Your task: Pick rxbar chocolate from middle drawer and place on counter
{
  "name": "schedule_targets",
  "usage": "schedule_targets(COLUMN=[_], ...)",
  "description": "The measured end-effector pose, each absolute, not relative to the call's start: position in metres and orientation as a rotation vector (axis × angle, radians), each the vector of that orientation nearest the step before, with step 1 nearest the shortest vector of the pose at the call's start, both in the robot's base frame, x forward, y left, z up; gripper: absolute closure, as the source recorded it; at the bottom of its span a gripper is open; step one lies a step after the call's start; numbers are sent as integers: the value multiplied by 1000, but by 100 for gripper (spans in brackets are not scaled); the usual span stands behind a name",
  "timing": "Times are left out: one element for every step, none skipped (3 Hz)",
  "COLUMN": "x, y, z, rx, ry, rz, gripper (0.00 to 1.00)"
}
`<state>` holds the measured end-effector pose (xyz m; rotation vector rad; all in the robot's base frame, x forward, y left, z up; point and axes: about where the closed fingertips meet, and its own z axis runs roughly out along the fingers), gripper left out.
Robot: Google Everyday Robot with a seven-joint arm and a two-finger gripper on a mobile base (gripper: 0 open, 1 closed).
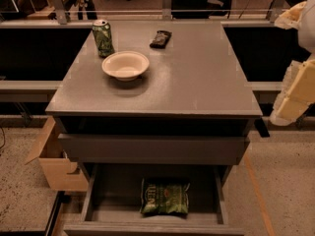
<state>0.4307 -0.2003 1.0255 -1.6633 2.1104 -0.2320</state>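
Observation:
The rxbar chocolate [160,38], a small dark wrapped bar, lies flat on the counter [197,77] near its back edge. The counter is the wide grey top of the dark drawer cabinet. The top drawer [152,149] stands out a little from the cabinet; only its front panel shows and its inside is hidden. My gripper [291,100] is the pale cream part at the right edge of the view. It is off the counter's right side, well away from the bar and holding nothing that I can see.
A green can [103,37] and a white bowl [125,65] stand on the counter's back left. The middle drawer [98,200] is pulled out with a green chip bag [165,197] inside. A cardboard box [54,163] sits on the floor at left.

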Motion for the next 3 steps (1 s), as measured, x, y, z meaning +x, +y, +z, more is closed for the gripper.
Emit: schedule_targets(x=[431, 423, 408], y=[-200, -199, -196], z=[1025, 1001, 955], rx=[-1663, -1654, -1625], ry=[2110, 2131, 2178], rz=[-232, -172, -72], gripper=[0, 0, 0])
